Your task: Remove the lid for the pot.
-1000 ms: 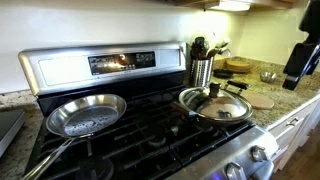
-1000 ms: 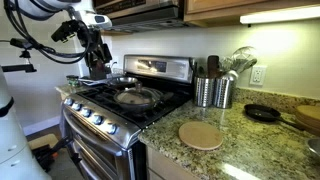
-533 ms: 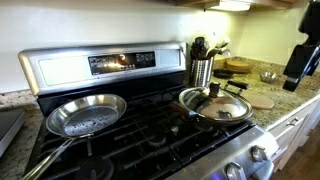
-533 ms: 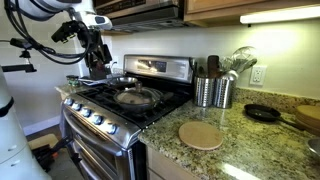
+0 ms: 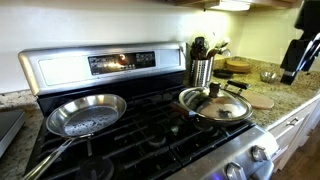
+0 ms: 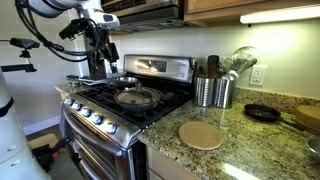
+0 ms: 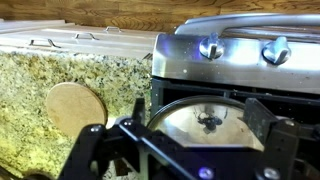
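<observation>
While the lid [image 7: 208,122] covers the pot [image 5: 216,122], pincer [image 7: 190,150] wide open above, apart from both.

Speckled granite worktop [image 6: 255,150] flanks a stainless steel gas range [image 6: 95,128] beneath brown wooden cabinets [image 6: 225,7] and a glowing light strip [image 6: 280,17].

Arm [image 6: 88,14] has repositioned over the last second. In an exterior view the end effector [image 6: 101,66] now hangs slightly nearer the stove [image 6: 160,68] than before. The white wrist link above it has shifted slightly, and the cable loop behind has a new shape. In an exterior view the end effector [image 5: 299,57] at the frame edge has shifted a little. Its dark outline reads differently against the wall and counter, though the direction is hard to tell. The displacement is small in both exterior views.
</observation>
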